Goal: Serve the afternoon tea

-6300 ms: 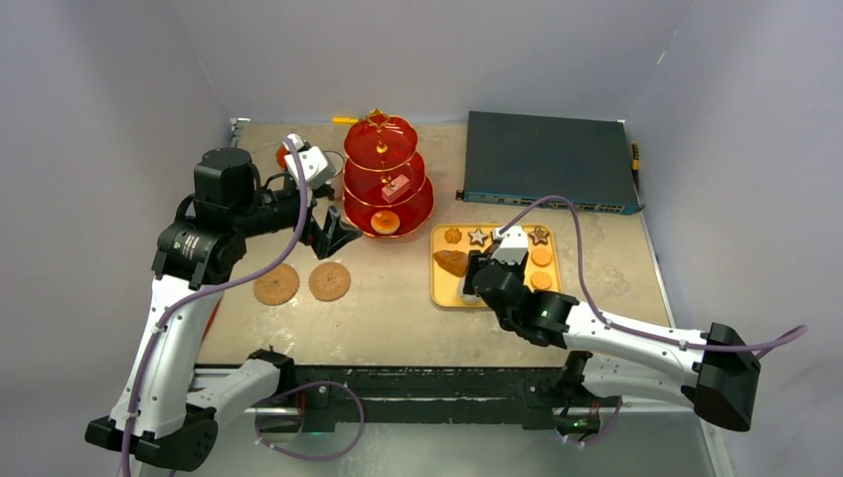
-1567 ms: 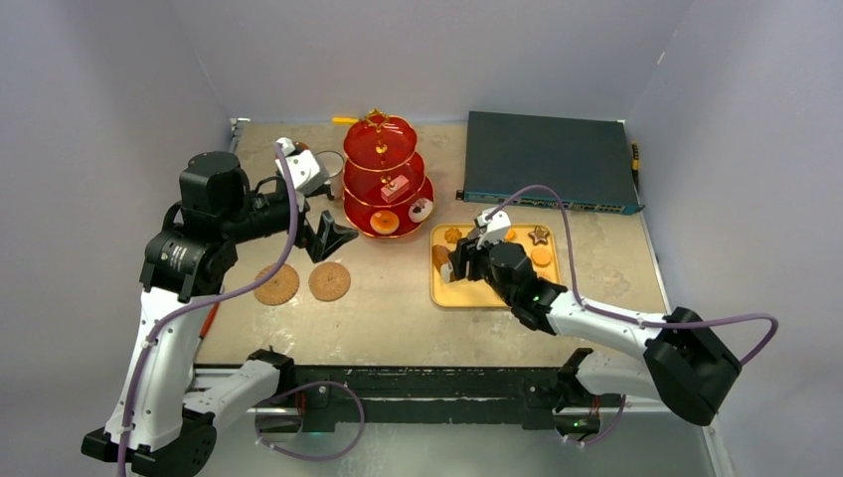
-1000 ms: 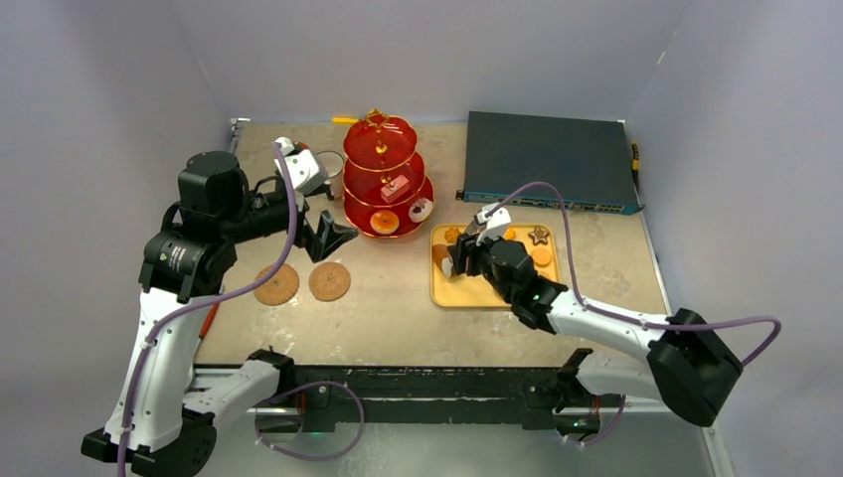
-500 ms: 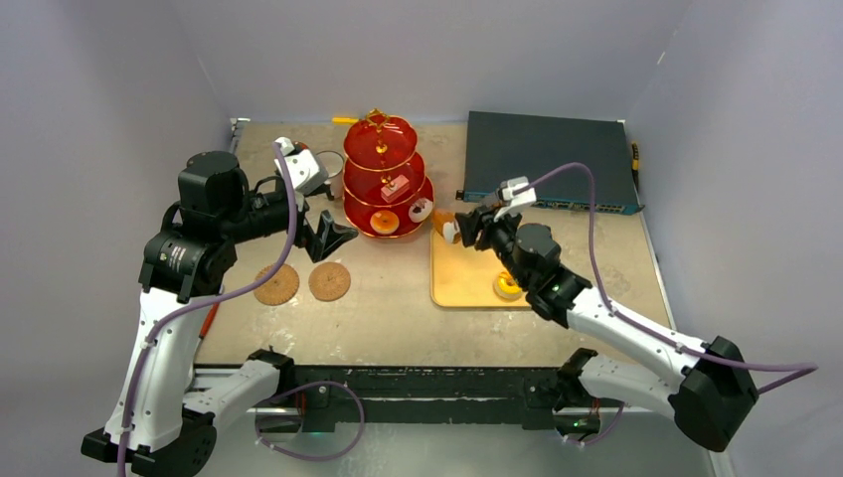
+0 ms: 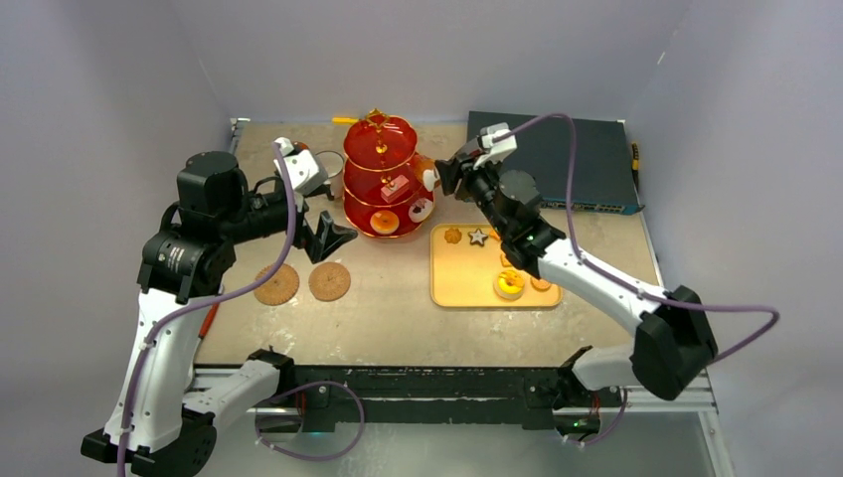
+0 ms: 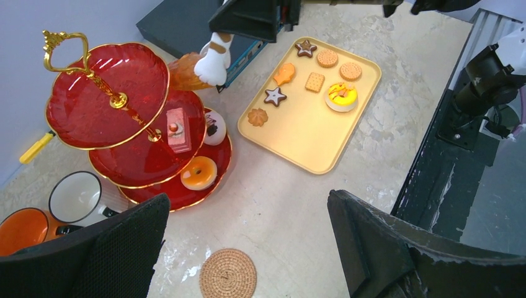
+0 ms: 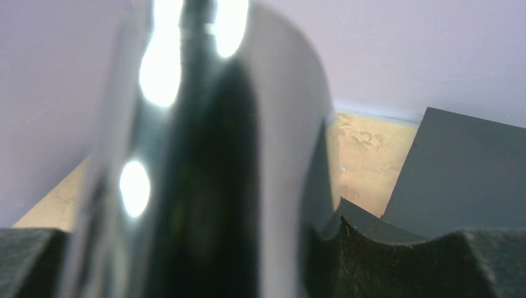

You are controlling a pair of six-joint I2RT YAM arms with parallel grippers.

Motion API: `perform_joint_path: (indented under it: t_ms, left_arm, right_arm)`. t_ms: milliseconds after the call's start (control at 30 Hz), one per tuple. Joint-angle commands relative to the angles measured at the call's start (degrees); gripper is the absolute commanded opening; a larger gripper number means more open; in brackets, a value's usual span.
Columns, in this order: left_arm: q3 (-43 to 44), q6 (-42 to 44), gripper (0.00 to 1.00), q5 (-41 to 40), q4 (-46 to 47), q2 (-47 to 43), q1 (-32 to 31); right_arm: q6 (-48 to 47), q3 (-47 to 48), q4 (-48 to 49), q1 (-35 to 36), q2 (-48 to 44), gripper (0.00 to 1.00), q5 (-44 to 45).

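The red three-tier stand (image 5: pixel 393 134) with a gold handle stands at the back centre; it also shows in the left wrist view (image 6: pixel 124 74). It holds a pink cake slice (image 6: pixel 177 121), a glazed donut (image 6: pixel 198 172) and a white pastry (image 6: pixel 214 127). My right gripper (image 5: pixel 445 177) is shut on a toy chicken drumstick and holds it in the air at the stand's right side, level with the middle tier. My left gripper (image 5: pixel 333 236) is open and empty, left of the stand. An orange mug (image 6: pixel 18 230) and a white mug (image 6: pixel 74 195) sit to the left of the stand.
A yellow tray (image 5: pixel 467 283) with several cookies and a small iced cake (image 5: pixel 509 285) lies right of centre. A dark electronics box (image 5: pixel 587 159) is at the back right. Two wicker coasters (image 5: pixel 276 284) (image 5: pixel 329 281) lie at the front left. A blurred shiny shape fills the right wrist view.
My right gripper took the toy chicken drumstick off the tray and carried it up and back-left to the stand's right side. The left arm has stayed still for the last second.
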Motion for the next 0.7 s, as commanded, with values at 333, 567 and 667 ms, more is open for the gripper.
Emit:
perform_joint_path:
  t_ms: [333, 567, 667]
  left_arm:
    - [2.48, 1.34, 0.99, 0.05, 0.25, 0.06, -0.08]
    - [2.57, 1.46, 0.99, 0.04, 0.22, 0.1, -0.17]
    - [2.49, 1.43, 0.99, 0.04, 0.14, 0.06, -0.11]
  right_arm:
    - [-2.87, 12.22, 11.73, -1.54, 15.57, 0.29, -3.66]
    - [-2.51, 14.68, 11.03, -1.85, 19.36, 0.54, -4.73]
    - [-1.97, 13.5, 11.21, -1.92, 18.63, 0.6, -5.13]
